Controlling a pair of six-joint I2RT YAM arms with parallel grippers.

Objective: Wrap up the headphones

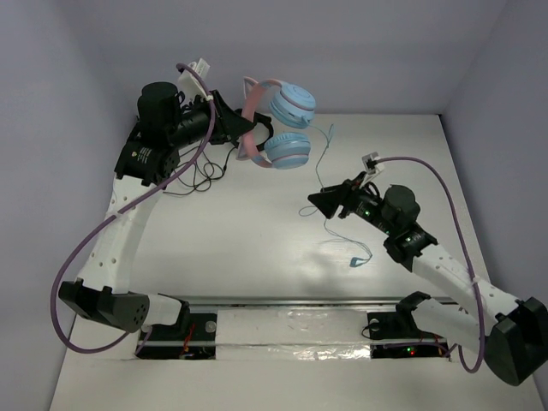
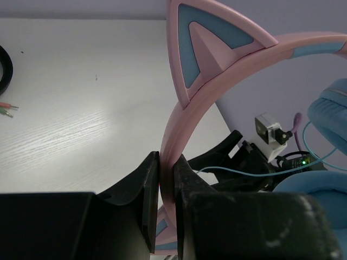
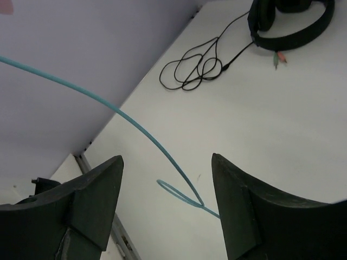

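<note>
The headphones [image 1: 287,124] have light blue earcups and a pink cat-eared headband [image 2: 217,70]. My left gripper [image 1: 255,135] is shut on the headband and holds the headphones in the air at the back of the table. The jaws pinch the pink band in the left wrist view [image 2: 167,181]. The thin pale blue cable [image 1: 330,184] hangs from the earcups down to the table, ending near the front middle. My right gripper [image 1: 312,205] is open at mid-table, and the cable [image 3: 146,135] runs between its fingers without being gripped, with a small loop on the table below.
Black headphones [image 3: 290,21] with a coiled black cable [image 1: 201,175] lie on the table at the back left, under the left arm. A metal rail [image 1: 291,301] runs along the front edge. Purple walls enclose the table.
</note>
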